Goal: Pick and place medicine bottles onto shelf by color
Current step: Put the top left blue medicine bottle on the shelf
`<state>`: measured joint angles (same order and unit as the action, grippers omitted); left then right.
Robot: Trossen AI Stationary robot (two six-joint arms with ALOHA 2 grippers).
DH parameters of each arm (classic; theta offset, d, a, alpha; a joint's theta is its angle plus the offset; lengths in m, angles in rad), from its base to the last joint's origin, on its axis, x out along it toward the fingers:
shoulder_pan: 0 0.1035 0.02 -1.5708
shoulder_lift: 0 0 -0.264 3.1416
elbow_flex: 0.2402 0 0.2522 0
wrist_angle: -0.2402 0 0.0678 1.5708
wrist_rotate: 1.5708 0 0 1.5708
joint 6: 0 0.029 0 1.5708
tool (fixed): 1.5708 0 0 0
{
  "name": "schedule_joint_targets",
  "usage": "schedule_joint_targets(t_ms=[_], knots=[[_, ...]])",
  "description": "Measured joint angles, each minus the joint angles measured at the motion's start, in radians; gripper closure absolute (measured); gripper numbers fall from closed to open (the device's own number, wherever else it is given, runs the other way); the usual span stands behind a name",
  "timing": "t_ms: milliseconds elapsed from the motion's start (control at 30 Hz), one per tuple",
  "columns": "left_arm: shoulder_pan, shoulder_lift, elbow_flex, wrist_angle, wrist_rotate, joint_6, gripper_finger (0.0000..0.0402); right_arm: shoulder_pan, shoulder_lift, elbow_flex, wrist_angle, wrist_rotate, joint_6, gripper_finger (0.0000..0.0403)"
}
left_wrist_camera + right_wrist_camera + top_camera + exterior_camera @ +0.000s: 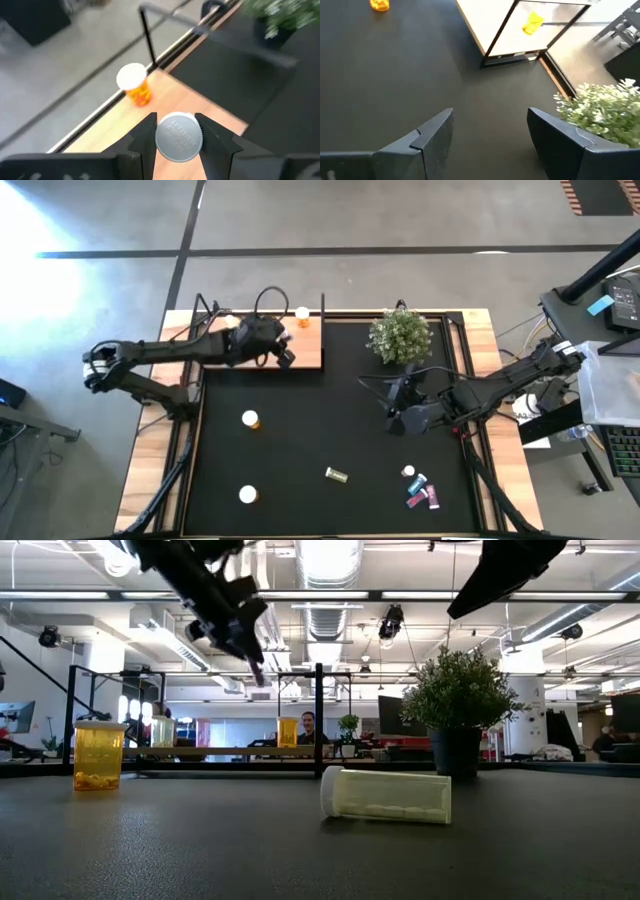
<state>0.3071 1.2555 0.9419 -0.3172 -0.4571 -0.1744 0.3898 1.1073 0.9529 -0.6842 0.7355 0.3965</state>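
My left hand point(179, 150) is clamped narrow on a white-capped bottle point(179, 137), hanging over the shelf point(305, 352) at the upper left of the overhead frame. An orange bottle point(135, 84) already stands near the shelf's far edge, beside a black post point(148, 37). My right hand point(490, 137) waits wide and empty over the black mat point(330, 420), just below the plant point(400, 335).

The risks I see: if I let go too high or tilted, my bottle could topple and roll off the board; if I drift toward the post or the standing orange one, I could knock it over. More bottles remain on the counter: two orange ones point(250, 419) at left, a yellowish one point(336, 474) lying down, a cluster point(420, 488) at lower right.
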Motion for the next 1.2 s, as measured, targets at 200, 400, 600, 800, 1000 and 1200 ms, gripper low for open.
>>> schedule_joint_targets(t_ms=[200,400,600,800,1000,1200], knots=[[0.125,0.091,0.05,-0.067,0.091,0.026,0.0299,-0.058,-0.119,-0.08,0.002,0.013,-0.001,0.0158],[0.21,0.185,0.104,-0.123,0.144,0.042,0.0299,-0.117,-0.248,-0.181,0.016,0.012,-0.003,0.0158],[0.264,0.296,0.181,-0.151,0.163,0.073,0.0299,-0.149,-0.35,-0.27,0.066,0.009,-0.015,0.0158],[0.31,0.374,0.25,-0.211,0.187,0.087,0.0299,-0.152,-0.413,-0.332,0.099,0.008,-0.049,0.0158],[0.364,0.385,0.246,-0.21,0.198,0.086,0.0299,-0.153,-0.436,-0.35,0.099,0.01,-0.053,0.0158],[0.41,0.385,0.238,-0.216,0.217,0.078,0.0299,-0.153,-0.43,-0.354,0.099,0.059,-0.056,0.0158]])
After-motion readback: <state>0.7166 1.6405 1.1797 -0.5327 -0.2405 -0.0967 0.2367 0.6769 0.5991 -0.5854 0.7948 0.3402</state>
